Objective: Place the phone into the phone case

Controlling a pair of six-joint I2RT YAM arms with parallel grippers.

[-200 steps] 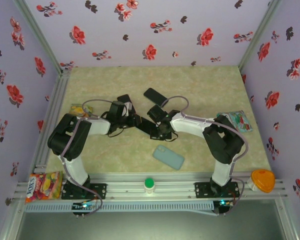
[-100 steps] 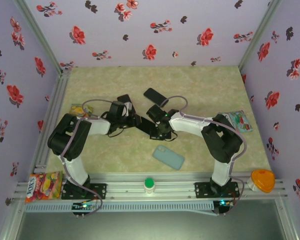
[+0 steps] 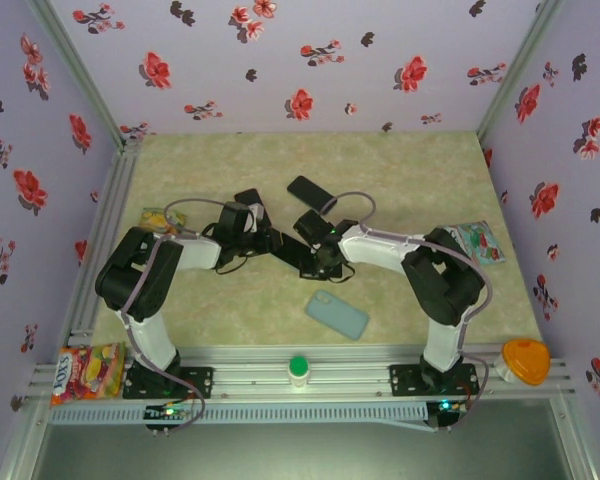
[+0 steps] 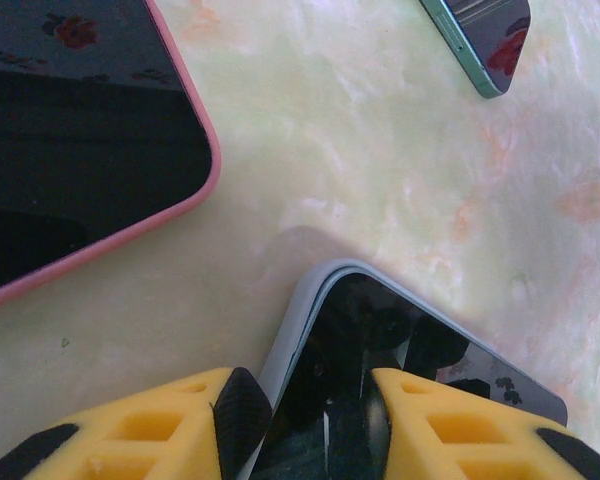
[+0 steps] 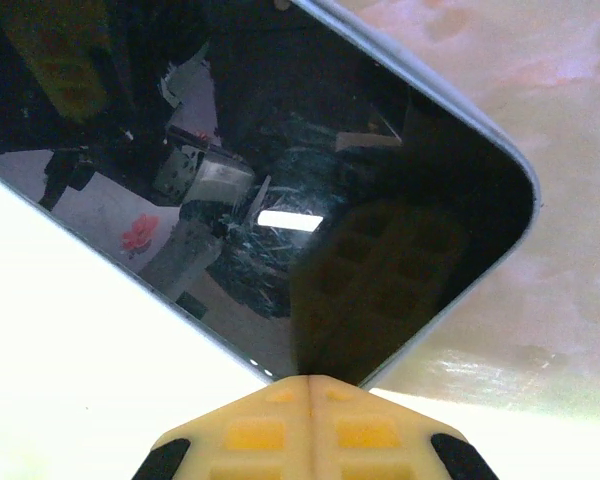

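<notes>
Your left pincer (image 4: pixel 310 425) is clamped on the phone (image 4: pixel 380 370); your right pincer (image 5: pixel 312 430), pressed together, pushes its glass. Whether the case fully grips it, you cannot tell.

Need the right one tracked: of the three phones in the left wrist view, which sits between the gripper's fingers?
The grey-edged phone, between the left gripper's yellow fingers. The pink-cased phone and the teal-edged phone lie apart.

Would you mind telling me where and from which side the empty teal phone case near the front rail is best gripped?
Grip the teal phone case across its two long edges, coming straight down from above. It lies flat with bare table around it, and its narrow width probably suits open jaws better than its length.
</notes>
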